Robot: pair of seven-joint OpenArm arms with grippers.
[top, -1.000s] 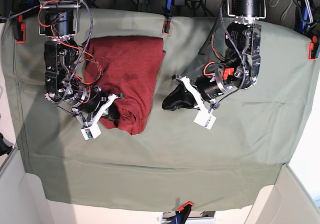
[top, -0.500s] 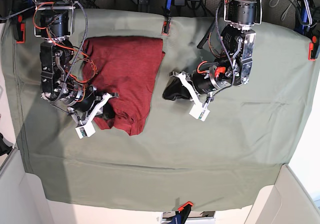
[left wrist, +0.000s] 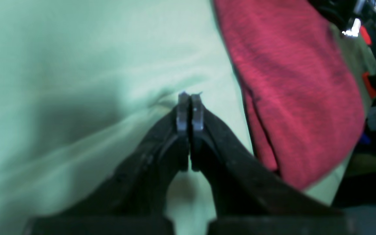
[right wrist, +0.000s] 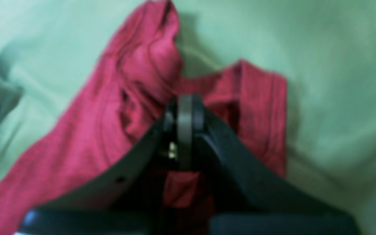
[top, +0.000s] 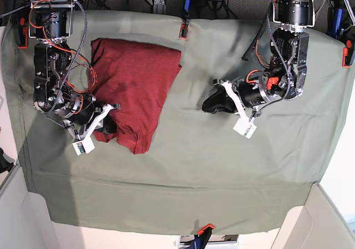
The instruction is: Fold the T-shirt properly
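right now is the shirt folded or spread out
Folded: the shirt lies as a narrow doubled panel on the green cloth, no sleeves spread, its lower end bunched.

Both arms low and angled inward, left gripper (left wrist: 190, 109) and right gripper (right wrist: 185, 112) closed.

Clamped sage-green cloth sheet (top: 222, 166)
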